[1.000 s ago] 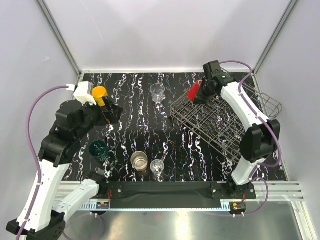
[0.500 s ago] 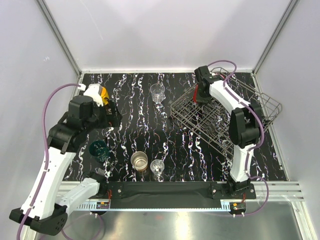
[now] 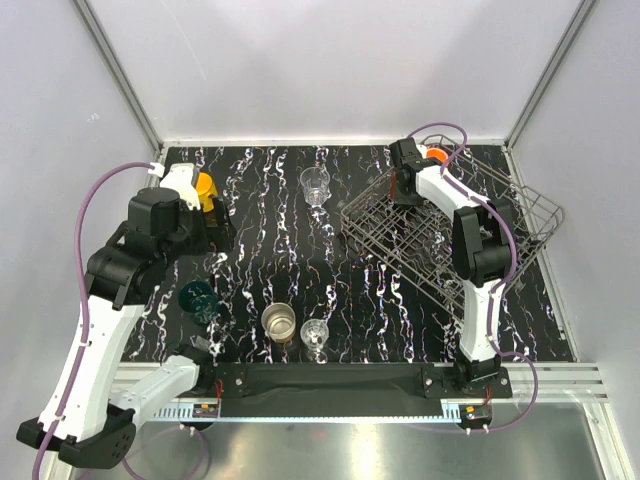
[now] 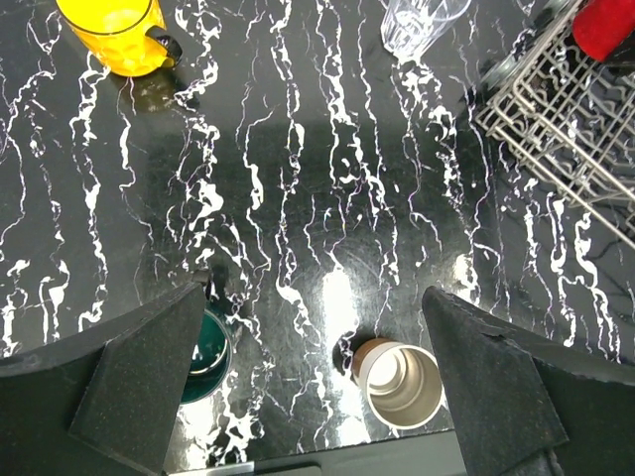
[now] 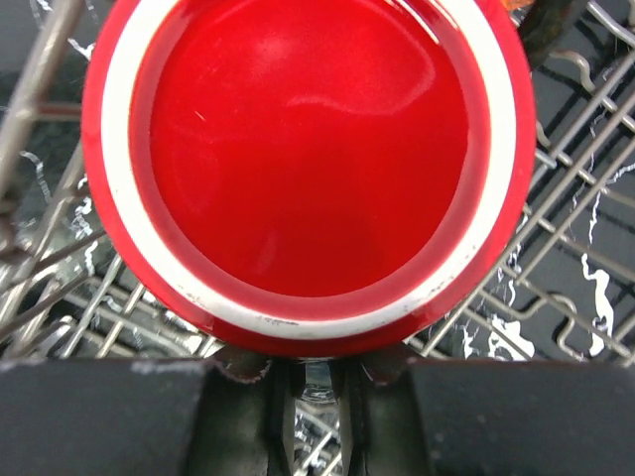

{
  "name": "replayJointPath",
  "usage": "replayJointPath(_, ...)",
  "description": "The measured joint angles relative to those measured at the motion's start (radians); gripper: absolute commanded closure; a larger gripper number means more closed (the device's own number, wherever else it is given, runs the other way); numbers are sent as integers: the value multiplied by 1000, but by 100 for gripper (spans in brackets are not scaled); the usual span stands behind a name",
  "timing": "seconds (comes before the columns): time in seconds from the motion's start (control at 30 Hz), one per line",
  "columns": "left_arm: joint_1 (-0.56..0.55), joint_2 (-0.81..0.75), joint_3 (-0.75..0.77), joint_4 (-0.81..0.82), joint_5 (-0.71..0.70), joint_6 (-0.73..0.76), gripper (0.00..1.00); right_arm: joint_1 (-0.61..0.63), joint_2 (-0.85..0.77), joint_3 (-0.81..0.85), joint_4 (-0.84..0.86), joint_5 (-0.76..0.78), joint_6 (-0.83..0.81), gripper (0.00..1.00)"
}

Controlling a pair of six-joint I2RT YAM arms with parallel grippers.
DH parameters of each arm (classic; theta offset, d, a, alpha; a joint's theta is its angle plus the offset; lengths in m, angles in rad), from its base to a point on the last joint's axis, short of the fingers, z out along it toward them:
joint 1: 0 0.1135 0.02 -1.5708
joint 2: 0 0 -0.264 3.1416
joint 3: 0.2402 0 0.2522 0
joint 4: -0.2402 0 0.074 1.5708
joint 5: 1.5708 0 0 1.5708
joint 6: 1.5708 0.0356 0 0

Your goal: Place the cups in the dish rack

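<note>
placing the red mug (image 5: pixel 303 149) at the far left corner of the dish rack (image 5: pixel 595 248), pinching it in the closed right gripper (image 5: pixel 316 382) (hovering the left gripper (image 4: pixel 316 375) wide open, empty); next, probably seating and releasing it.

The desk (image 3: pixel 270 200) is black, streaked with white marble veins. The rack (image 3: pixel 430 255) is plain grey wire. At the rack's far corner the red mug (image 5: pixel 298 159) is glossy with a white ring, and an orange mug (image 3: pixel 437 157) shows beside it. Left of the rack are a yellow mug (image 4: pixel 111 35), a dark teal cup (image 3: pixel 197 298), a brown cup (image 4: pixel 400 382) with a cream inside, and clear glasses (image 3: pixel 315 185).
</note>
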Motion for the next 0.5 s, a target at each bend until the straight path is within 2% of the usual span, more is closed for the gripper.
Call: replayJointPath(0.5, 0, 22, 64, -69, -11, 5, 1, -17, 57, -5, 105, 3, -26, 100)
